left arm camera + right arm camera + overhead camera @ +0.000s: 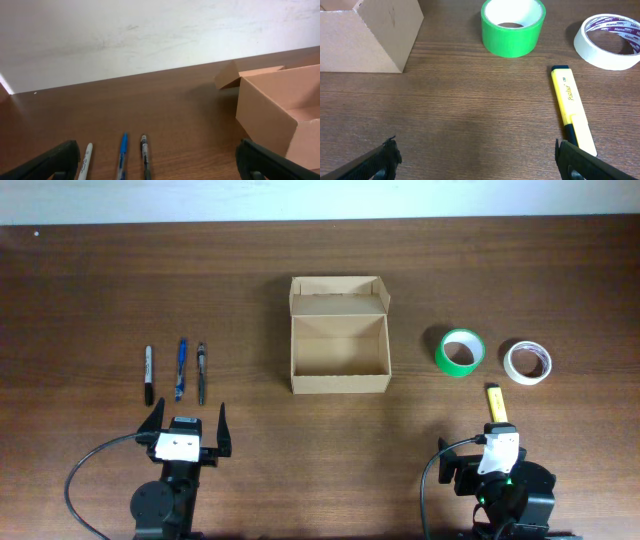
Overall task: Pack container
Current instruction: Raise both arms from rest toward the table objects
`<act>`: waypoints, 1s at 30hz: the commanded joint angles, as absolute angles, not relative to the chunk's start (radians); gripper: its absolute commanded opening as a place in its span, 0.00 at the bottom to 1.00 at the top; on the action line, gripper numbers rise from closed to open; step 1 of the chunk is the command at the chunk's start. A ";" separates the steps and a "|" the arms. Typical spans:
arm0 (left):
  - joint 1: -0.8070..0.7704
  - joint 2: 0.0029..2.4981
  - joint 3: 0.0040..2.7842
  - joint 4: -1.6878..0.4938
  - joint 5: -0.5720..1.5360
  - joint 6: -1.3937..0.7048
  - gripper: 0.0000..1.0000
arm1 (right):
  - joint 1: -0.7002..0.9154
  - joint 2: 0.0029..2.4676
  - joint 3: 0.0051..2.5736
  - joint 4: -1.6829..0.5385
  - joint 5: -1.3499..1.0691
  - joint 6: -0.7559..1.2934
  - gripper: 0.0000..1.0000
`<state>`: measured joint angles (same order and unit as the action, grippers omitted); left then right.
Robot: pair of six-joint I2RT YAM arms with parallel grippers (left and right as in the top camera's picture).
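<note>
Left claw point(190, 413), right claw point(480, 161) wide, well apart from container point(340, 383).

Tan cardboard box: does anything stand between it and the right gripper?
Nothing visible does. Only bare wooden table lies between the right gripper and the open tan cardboard box. The yellow highlighter and the green tape roll lie to the right of that path.

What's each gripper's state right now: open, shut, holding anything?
Left gripper: open, holding nothing.
Right gripper: open, holding nothing.
</note>
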<state>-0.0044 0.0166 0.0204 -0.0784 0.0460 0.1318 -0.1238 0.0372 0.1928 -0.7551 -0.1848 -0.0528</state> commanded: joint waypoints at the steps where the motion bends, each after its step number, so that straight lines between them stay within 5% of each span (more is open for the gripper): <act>1: -0.009 0.005 0.010 -0.078 0.057 0.144 0.99 | -0.118 0.030 0.187 -0.755 -0.191 -0.047 0.99; 30: -0.009 0.005 0.010 -0.070 0.061 0.148 0.99 | -0.118 0.030 0.187 -0.755 -0.191 -0.047 0.99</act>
<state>-0.0044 0.0162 0.0204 -0.0654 0.0460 0.1318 -0.1238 0.0372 0.1932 -0.7551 -0.1848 -0.0517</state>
